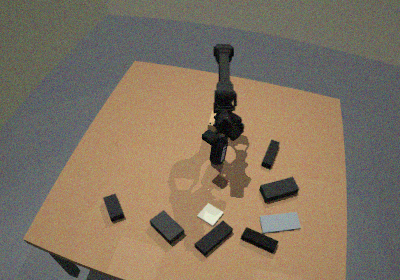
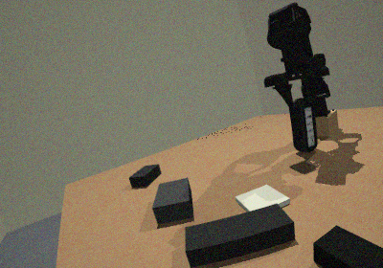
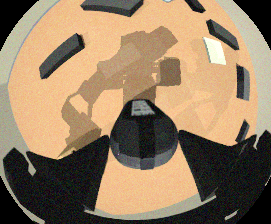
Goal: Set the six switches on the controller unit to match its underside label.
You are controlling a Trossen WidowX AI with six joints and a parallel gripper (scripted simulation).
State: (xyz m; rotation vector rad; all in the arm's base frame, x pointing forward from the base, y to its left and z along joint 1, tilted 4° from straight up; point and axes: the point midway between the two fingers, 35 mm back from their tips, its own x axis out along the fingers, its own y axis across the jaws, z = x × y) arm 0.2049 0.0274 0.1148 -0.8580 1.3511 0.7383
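The controller unit [image 2: 304,126] is being held on end in the hand [image 2: 306,110], lifted above the counter [image 2: 120,206] beyond the white tile [image 2: 262,196]; label reading is underway, then lowering.

A tan-orange tabletop [image 1: 100,180] is seen over a slate-blue floor [image 1: 60,80], backed by a grey wall [image 2: 120,53]. The arm [image 1: 223,80] is black. The unit [image 2: 306,126] held in the hand [image 2: 301,106] is dark grey with a pale strip. Black blocks [image 1: 270,154], a charcoal box [image 2: 172,200], a white tile [image 1: 210,213] and a light blue-grey plate [image 1: 280,222] are scattered about.
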